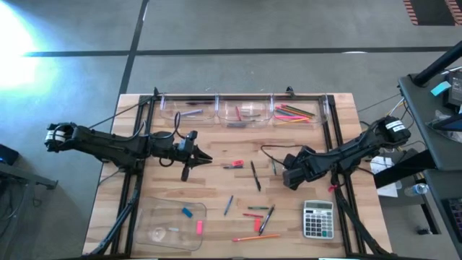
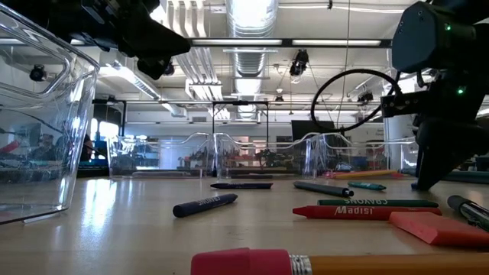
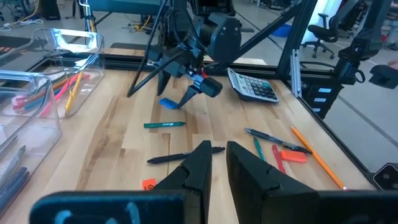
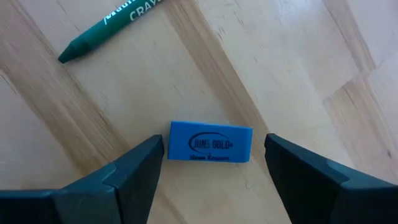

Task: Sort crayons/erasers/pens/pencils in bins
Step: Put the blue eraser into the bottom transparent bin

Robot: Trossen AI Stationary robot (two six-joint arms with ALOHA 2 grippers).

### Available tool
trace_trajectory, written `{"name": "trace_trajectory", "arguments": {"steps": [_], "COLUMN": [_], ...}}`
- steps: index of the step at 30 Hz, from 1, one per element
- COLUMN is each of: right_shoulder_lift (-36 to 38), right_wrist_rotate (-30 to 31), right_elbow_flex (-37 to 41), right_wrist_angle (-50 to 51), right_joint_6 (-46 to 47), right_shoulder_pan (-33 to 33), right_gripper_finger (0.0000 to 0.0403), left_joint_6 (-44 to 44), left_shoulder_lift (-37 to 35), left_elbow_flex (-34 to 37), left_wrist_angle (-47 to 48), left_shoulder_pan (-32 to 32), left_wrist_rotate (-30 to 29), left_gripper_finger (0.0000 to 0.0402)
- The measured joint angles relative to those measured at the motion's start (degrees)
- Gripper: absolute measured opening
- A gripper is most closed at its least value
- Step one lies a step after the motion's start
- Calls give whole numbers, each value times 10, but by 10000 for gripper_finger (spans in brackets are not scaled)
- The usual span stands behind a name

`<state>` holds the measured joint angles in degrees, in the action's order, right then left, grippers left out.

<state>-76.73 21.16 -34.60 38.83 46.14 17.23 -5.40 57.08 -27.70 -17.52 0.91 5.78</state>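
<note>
A blue eraser (image 4: 211,144) lies flat on the wood, a green crayon (image 4: 106,28) just beyond it. My right gripper (image 4: 214,158) (image 1: 289,177) points steeply down over the eraser, open, with one finger off each of its short ends and neither touching. The left wrist view shows the same eraser (image 3: 169,103) under that gripper. My left gripper (image 1: 196,155) (image 3: 217,162) hovers nearly shut and empty at the table's middle left. Three small bins (image 1: 242,112) line the far edge, and the large tray (image 1: 170,224) sits near left, with a blue and a pink eraser inside.
Loose pens, crayons and pencils lie scattered between the arms (image 1: 255,175) and near the front (image 1: 260,215). An orange pencil (image 1: 249,237) is by the near edge. A grey calculator (image 1: 317,219) sits near right. Black frame rails (image 1: 336,144) run along the table's sides.
</note>
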Motion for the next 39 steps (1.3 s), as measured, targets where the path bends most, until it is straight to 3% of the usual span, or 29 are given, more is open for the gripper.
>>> {"name": "trace_trajectory", "arguments": {"steps": [16, 21, 33, 39], "right_shoulder_lift": [-1, -1, 3, 2], "right_wrist_rotate": [-22, -38, -53, -53], "right_elbow_flex": [20, 36, 22, 0], "right_wrist_angle": [-9, -19, -31, -23], "right_joint_6": [56, 81, 25, 7], "right_shoulder_pan": [-4, -5, -3, -3], "right_gripper_finger": [262, 204, 21, 9], "left_joint_6": [-1, -1, -2, -2], "left_shoulder_lift": [0, 0, 0, 0], "left_elbow_flex": [0, 0, 0, 0], "left_wrist_angle": [0, 1, 1, 1], "left_shoulder_pan": [0, 0, 0, 0], "left_wrist_rotate": [0, 0, 0, 0], "left_gripper_finger": [34, 34, 34, 34]}}
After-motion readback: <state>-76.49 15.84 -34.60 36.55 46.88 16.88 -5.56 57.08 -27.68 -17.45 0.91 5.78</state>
